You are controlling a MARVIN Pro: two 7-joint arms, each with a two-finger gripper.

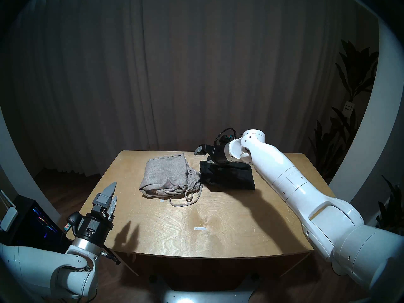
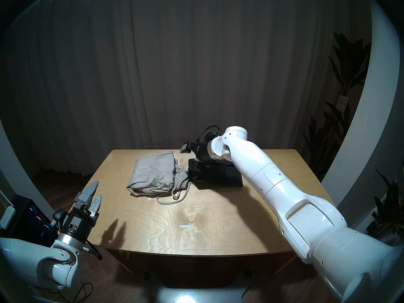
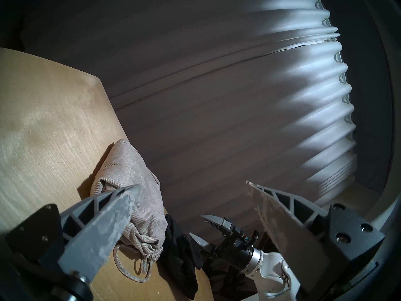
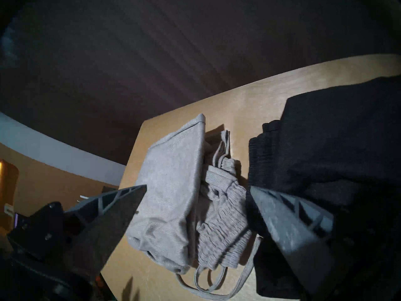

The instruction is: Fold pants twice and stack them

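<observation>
Folded light grey pants (image 1: 166,178) (image 2: 153,175) lie on the far middle of the wooden table (image 1: 218,217), waistband at their right side and pale cord (image 1: 188,197) trailing toward me. Folded black pants (image 1: 229,178) (image 2: 218,178) lie just to their right, side by side with them. My right gripper (image 1: 204,157) (image 2: 188,153) hovers open over the black pants' far left corner, holding nothing. In the right wrist view its fingers (image 4: 282,218) frame the grey pants (image 4: 173,181), with the black pants (image 4: 325,142) to the right. My left gripper (image 1: 111,197) (image 3: 191,185) is open and empty at the table's left edge.
Two small white tape marks (image 1: 200,228) sit on the table top. A dark cabinet with a lit screen (image 1: 39,219) stands left of the table. Curtains hang behind, and plants (image 1: 349,81) stand at the right.
</observation>
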